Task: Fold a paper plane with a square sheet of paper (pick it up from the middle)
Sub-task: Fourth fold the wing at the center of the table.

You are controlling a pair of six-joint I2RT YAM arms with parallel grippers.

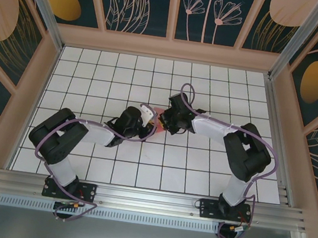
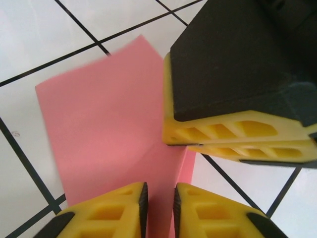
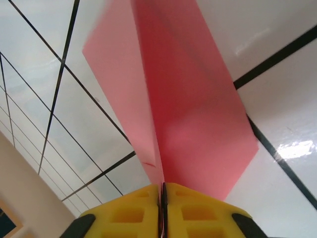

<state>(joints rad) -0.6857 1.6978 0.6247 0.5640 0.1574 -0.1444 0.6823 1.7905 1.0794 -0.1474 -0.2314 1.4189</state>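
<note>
Reaching in from the near edge of the white tiled table [image 1: 94, 73], both arms bend inward and meet over the middle tiles, claws almost nose to nose.

The left gripper [image 2: 161, 192] has its yellow fingers a narrow slot apart. Pink shows in the slot, but the pads do not look pressed against it.

The square sheet of paper [image 2: 99, 124], pink-red and already creased, lies straight ahead of this claw and spreads to its left across the tiles.

Just beyond, the right gripper [image 3: 162, 191] faces the left one with its fingers pressed flat together, pinching the raised centre fold at the near end. From that wrist, the crease runs straight away from the claw, and a flap slopes down on either side like a tent roof.

Judging from this, the right arm anchors the fold. The left claw, lined up on the sheet below that pinch, is the one free to work it.
</note>
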